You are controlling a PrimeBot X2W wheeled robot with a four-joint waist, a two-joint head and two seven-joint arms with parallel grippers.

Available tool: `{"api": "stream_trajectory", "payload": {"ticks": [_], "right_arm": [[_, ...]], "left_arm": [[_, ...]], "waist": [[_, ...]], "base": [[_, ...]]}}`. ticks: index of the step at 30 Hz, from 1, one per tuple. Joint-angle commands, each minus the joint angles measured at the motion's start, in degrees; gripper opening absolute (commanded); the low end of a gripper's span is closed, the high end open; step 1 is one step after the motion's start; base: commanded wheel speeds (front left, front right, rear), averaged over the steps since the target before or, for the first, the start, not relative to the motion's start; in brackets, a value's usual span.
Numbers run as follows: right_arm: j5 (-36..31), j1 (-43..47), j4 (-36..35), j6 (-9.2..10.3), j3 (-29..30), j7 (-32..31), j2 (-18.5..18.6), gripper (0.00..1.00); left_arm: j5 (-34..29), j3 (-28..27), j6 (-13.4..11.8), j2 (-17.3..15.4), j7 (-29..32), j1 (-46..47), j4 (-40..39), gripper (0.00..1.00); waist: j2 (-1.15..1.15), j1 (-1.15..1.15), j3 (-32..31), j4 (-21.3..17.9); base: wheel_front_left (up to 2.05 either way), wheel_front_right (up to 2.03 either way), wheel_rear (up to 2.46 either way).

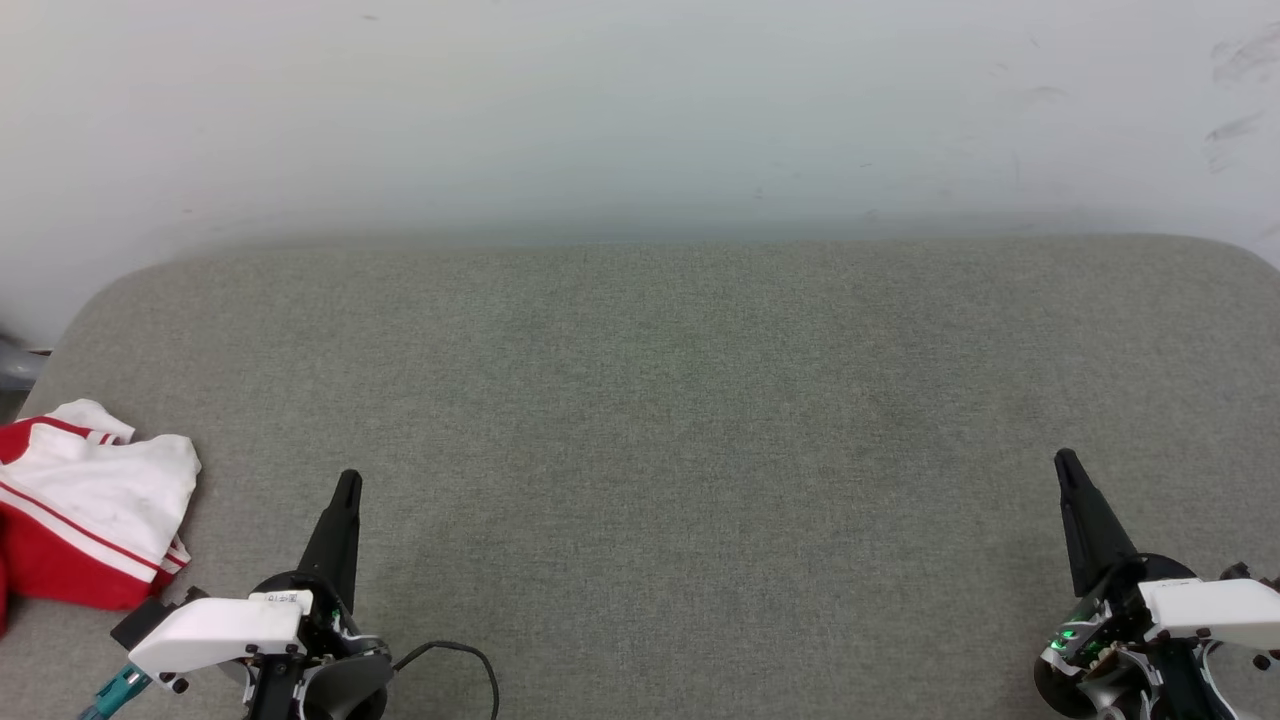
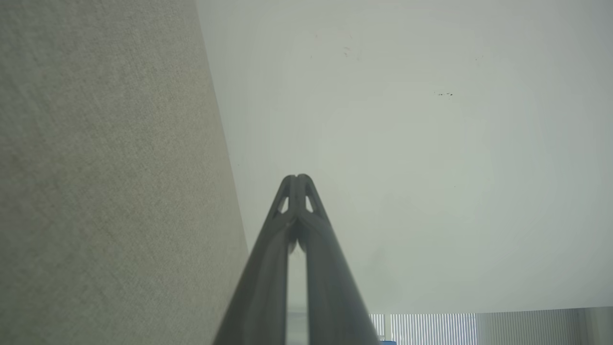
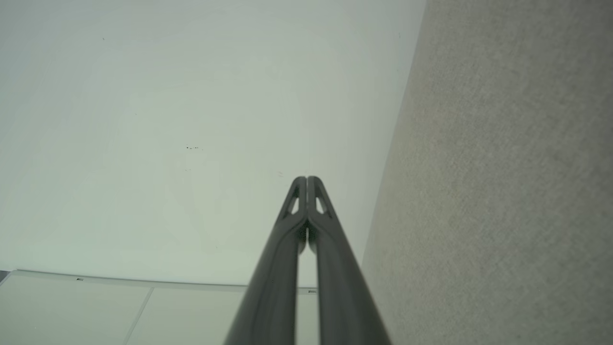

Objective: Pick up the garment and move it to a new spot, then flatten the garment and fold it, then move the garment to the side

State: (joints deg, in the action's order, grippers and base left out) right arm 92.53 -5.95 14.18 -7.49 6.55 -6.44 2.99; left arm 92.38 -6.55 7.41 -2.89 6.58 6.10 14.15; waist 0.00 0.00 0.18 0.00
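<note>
The garment [image 1: 85, 515] lies crumpled at the far left edge of the grey cushioned surface [image 1: 660, 400] in the head view, its white sleeve with red-white striped trim on top and red cloth below; part runs off the picture. My left gripper [image 1: 347, 482] is shut and holds nothing, a short way right of the garment and apart from it. My right gripper [image 1: 1065, 460] is shut at the lower right, far from the garment. In the wrist views the left gripper [image 2: 297, 178] and the right gripper [image 3: 306, 179] each show fingertips pressed together, pointing at the pale wall.
A pale wall [image 1: 640, 110] rises behind the grey surface. A black cable [image 1: 465, 655] loops near my left wrist. A grey object [image 1: 15, 365] shows past the surface's left edge. Wide bare fabric lies between the two grippers.
</note>
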Motion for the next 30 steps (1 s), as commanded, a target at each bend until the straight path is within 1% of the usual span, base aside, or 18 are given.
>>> {"api": "stream_trajectory", "payload": {"ticks": [1,26,27,30], "right_arm": [[-0.3,-0.7,0.0,0.0,0.0,-0.2,-0.2,0.0],[-0.3,-0.7,0.0,0.0,0.0,-0.1,-0.2,0.0],[0.0,0.0,0.0,0.0,0.0,0.0,0.0,1.0],[-0.1,0.6,0.4,0.0,-0.2,0.3,0.0,1.0]], "left_arm": [[0.1,-0.1,0.3,0.1,0.1,0.3,-0.2,0.0],[0.1,-0.1,0.3,0.1,0.1,0.3,-0.2,0.0],[0.0,0.0,0.0,0.0,0.0,0.0,0.0,1.0],[-0.1,0.5,-0.1,0.1,-0.2,-0.4,0.5,1.0]], "waist": [[0.0,0.0,0.0,0.0],[0.0,0.0,0.0,0.0],[0.0,0.0,0.0,0.0],[0.0,0.0,0.0,0.0]], "base": [[0.0,0.0,0.0],[0.0,0.0,0.0],[0.0,0.0,0.0],[0.0,0.0,0.0]]}}
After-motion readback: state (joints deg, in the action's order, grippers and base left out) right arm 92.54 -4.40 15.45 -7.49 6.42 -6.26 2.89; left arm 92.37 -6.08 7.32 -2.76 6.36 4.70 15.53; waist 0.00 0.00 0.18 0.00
